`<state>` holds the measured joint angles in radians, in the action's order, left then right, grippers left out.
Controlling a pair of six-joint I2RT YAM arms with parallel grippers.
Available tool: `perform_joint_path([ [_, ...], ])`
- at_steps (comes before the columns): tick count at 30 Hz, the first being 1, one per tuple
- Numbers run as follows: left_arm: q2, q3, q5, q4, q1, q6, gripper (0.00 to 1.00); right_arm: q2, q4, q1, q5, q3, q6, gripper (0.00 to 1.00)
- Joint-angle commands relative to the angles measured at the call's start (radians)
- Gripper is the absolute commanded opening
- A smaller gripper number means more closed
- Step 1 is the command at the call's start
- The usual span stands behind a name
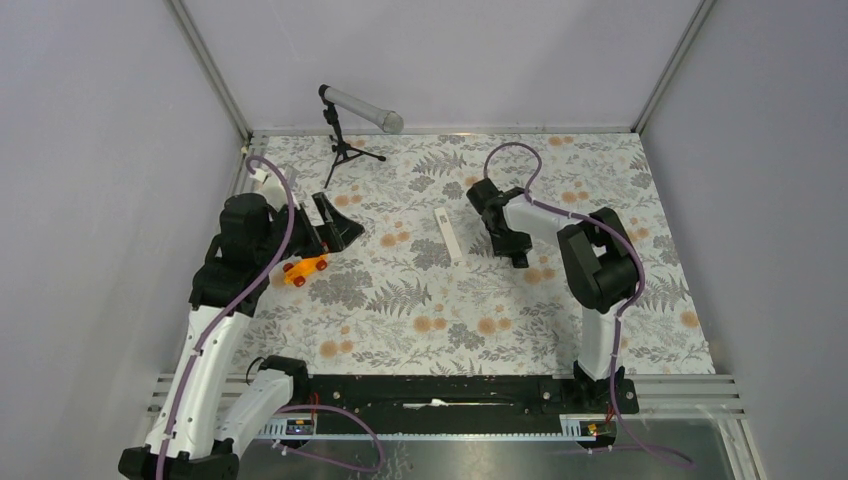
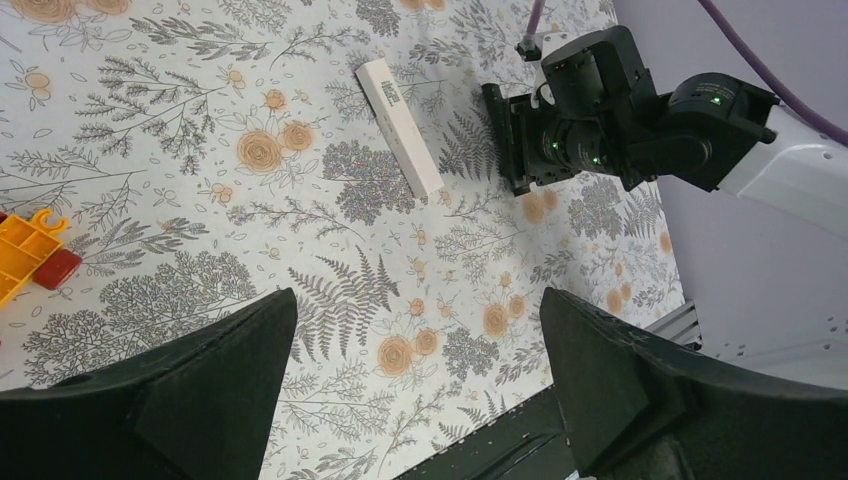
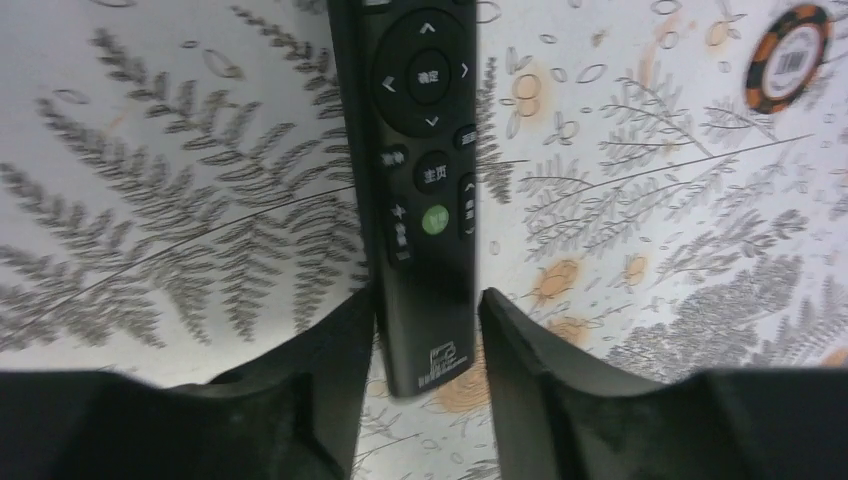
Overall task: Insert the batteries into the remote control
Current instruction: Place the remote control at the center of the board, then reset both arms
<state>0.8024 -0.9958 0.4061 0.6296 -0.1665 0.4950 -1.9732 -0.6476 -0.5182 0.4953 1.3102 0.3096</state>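
A black remote control lies buttons-up on the flowered tablecloth, its lower end between the fingers of my right gripper. The jaws stand slightly wider than the remote, with a thin gap at the right finger, so this gripper is open. In the top view the right gripper is low over the cloth, right of centre. My left gripper is wide open with nothing in it, hovering at the left. No batteries are in view.
A slim white bar lies near the table's middle, just left of the right gripper, also seen from the left wrist. An orange toy car sits below the left gripper. A microphone on a stand stands at the back. An orange-and-black chip lies near the remote.
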Motion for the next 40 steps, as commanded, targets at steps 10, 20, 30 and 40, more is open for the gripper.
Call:
perform_joint_path([
  [10, 0.039, -0.209, -0.04, 0.181, 0.002, -0.007, 0.99, 0.446, -0.011, 0.002, -0.094, -0.039, 0.071, 0.86],
  [20, -0.095, -0.329, -0.273, 0.264, 0.002, -0.037, 0.99, 1.147, 0.009, 0.02, 0.333, -0.215, 0.076, 1.0],
  [30, -0.263, -0.296, -0.458, 0.261, 0.002, -0.02, 0.99, 1.571, 0.017, 0.019, 0.563, -0.173, -0.049, 1.0],
  [40, -0.312, -0.283, -0.497, 0.262, 0.002, -0.025, 0.99, 1.6, -0.107, 0.02, 0.552, -0.111, 0.005, 1.0],
])
